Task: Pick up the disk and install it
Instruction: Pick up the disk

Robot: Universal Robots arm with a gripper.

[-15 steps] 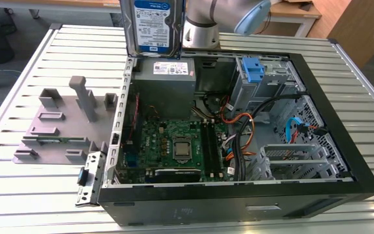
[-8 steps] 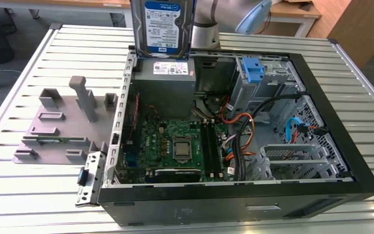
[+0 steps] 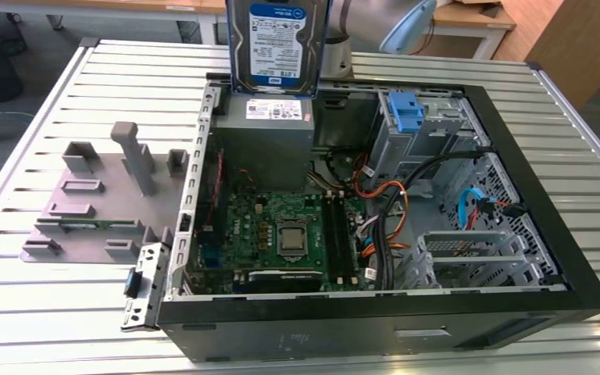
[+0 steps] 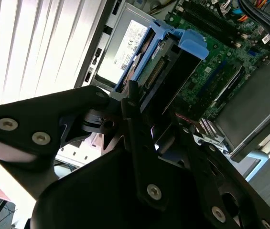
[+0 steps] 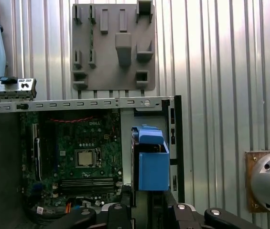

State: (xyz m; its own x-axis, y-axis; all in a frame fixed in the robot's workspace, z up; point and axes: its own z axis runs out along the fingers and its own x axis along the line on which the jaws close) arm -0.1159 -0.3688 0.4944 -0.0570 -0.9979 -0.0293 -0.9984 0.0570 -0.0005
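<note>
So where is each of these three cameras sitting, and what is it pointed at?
Exterior view: off the arm, looking down into the open computer case on the slatted table; the arm holds the disk upright above it.
First wrist view: on the arm, looking straight down past the gripper at the motherboard and grey plastic stand.
Second wrist view: on the arm, close behind the gripper, looking slantwise along the disk at the motherboard.
Both wrist views share the gripper, the blue carrier frame and the motherboard.
</note>
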